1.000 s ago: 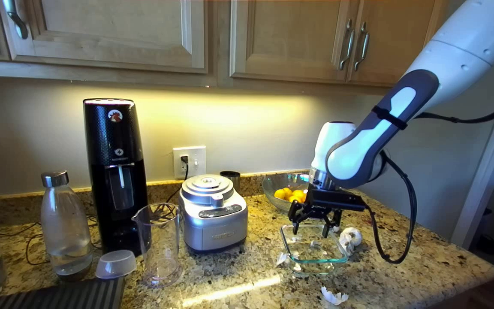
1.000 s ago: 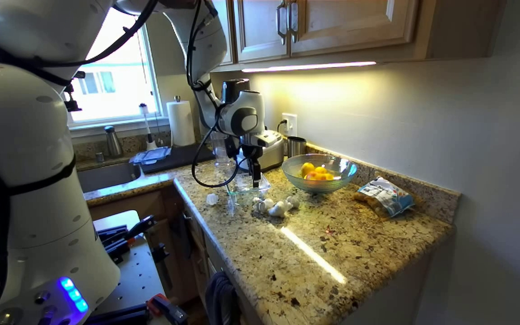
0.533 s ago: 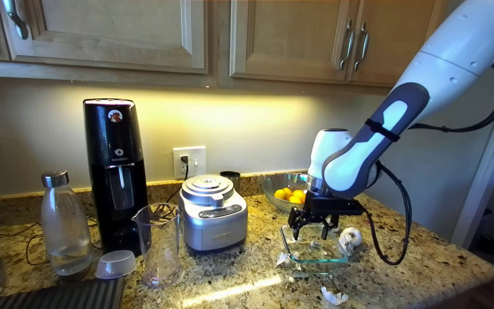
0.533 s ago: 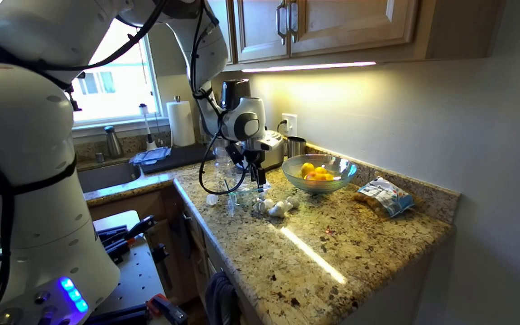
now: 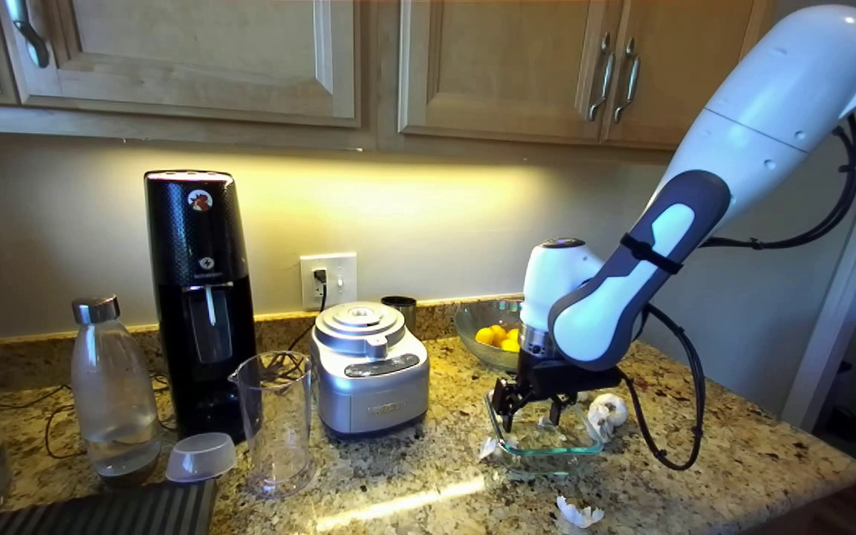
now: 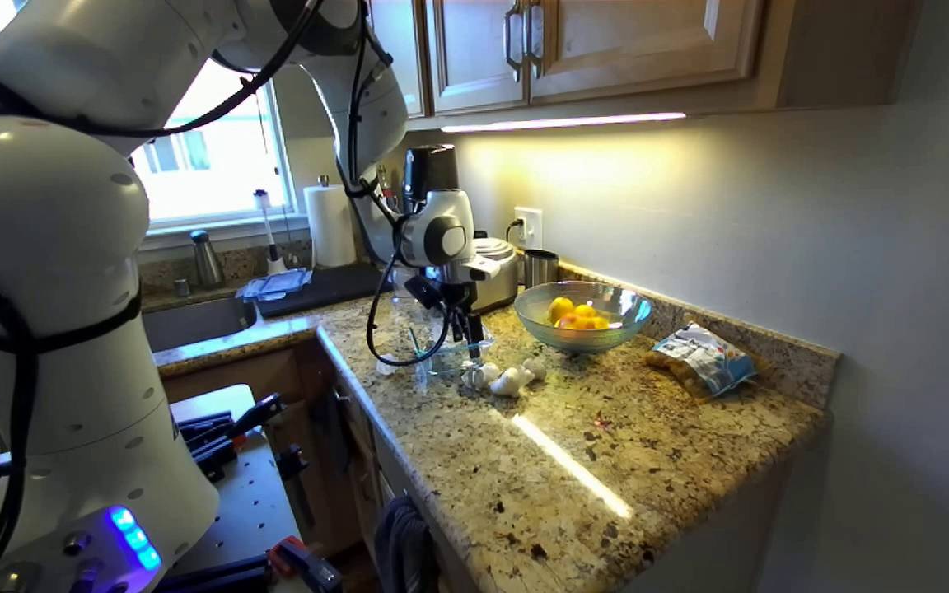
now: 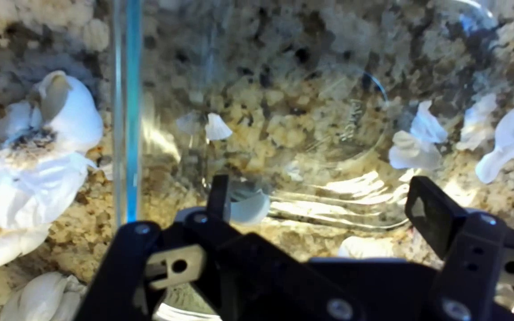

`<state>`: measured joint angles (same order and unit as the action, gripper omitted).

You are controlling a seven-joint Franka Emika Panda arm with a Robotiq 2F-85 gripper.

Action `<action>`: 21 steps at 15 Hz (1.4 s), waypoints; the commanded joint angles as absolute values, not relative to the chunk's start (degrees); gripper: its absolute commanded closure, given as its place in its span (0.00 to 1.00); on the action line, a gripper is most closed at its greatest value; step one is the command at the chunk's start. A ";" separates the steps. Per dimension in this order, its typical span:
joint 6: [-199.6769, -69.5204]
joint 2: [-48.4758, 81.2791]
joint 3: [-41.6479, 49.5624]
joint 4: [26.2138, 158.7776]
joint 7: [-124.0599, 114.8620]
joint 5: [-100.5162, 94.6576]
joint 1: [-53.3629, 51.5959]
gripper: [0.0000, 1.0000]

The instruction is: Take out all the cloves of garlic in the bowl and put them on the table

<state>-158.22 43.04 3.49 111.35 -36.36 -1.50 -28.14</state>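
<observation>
The clear glass bowl (image 5: pixel 558 450) stands on the speckled granite table (image 5: pixel 695 468), its greenish rim (image 7: pixel 133 111) running down the left of the wrist view. One pale clove of garlic (image 7: pixel 249 207) lies near the bowl's wall, right beside my left-hand finger (image 7: pixel 218 196) in that view. A small whitish piece (image 7: pixel 217 127) shows farther in; whether it is clove or skin is unclear. My gripper (image 7: pixel 319 187) is wide open with nothing gripped. In an exterior view its fingertips overlap the bowl's interior; how deep they reach is hard to tell.
Garlic heads (image 6: pixel 511 380) sit beside the bowl, with papery skins (image 7: pixel 511 138) on the opposite side and a peel (image 5: pixel 579 514) in front. Close by are a food processor (image 5: pixel 372 405), a clear pitcher (image 5: pixel 272 416), a fruit bowl (image 6: pixel 540 325) and a snack bag (image 6: pixel 709 362).
The gripper has come down toward the glass bowl, shifting slightly left in an exterior view. Its jaws stay open. The bowl and garlic have not moved.
</observation>
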 commanded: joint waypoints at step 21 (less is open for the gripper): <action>-157.15 44.58 5.57 110.83 -35.45 -4.11 -29.86 0.09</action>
